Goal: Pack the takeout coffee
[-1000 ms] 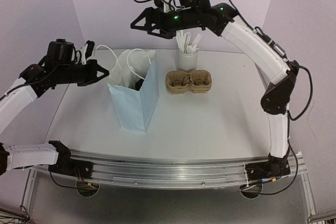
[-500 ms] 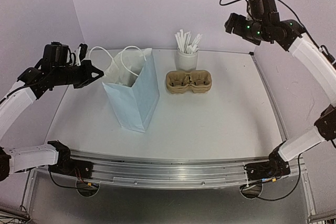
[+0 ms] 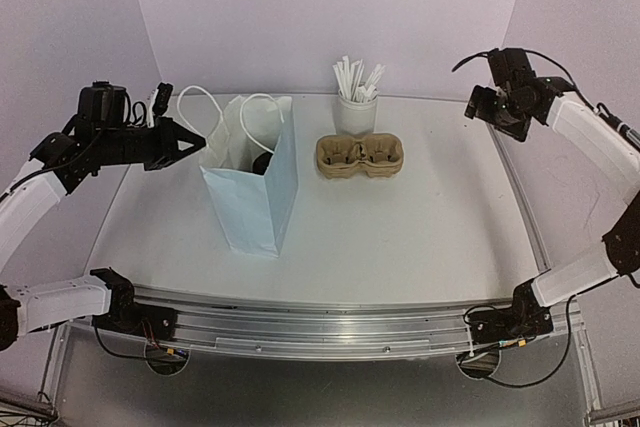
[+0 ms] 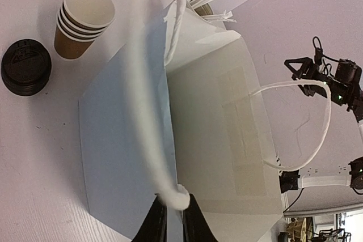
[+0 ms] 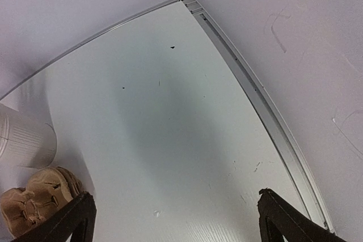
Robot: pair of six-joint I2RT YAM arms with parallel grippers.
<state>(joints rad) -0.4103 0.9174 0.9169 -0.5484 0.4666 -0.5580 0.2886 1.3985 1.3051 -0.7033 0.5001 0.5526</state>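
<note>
Surface: a white table (image 3: 400, 237) boxed in by lilac walls.
Top view, progress: early, by my judgement. The pulp carrier (image 3: 360, 156) just right of the paper bag (image 3: 250, 202) has both wells empty.
Top view, bag: upright with its mouth open. A dark shape inside its near rim is too hidden to name.
Top view, straws: a white straw cup (image 3: 354, 112), full, stands behind and right of the bag.
Top view, arms: the left gripper (image 3: 195, 140) is at the bag's left handle. The right gripper (image 3: 480, 107) is raised, well apart to the bag's right.
Left wrist, coffee: the kraft cups (image 4: 82, 26) are nested and unlidded, with the black lids (image 4: 25, 66) stacked beside them. Both are on the table outside the bag's wall.
Left wrist, bag inside: bare as far as it shows.
Left wrist, pincer: the fingers (image 4: 156, 225) are close together with the handle cord (image 4: 147, 111) between the tips. I cannot tell whether they pinch it.
Right wrist, pincer: spread wide, nothing between, over bare table.
Left to do: probably lidding, seating the cups in the carrier, then bagging.
</note>
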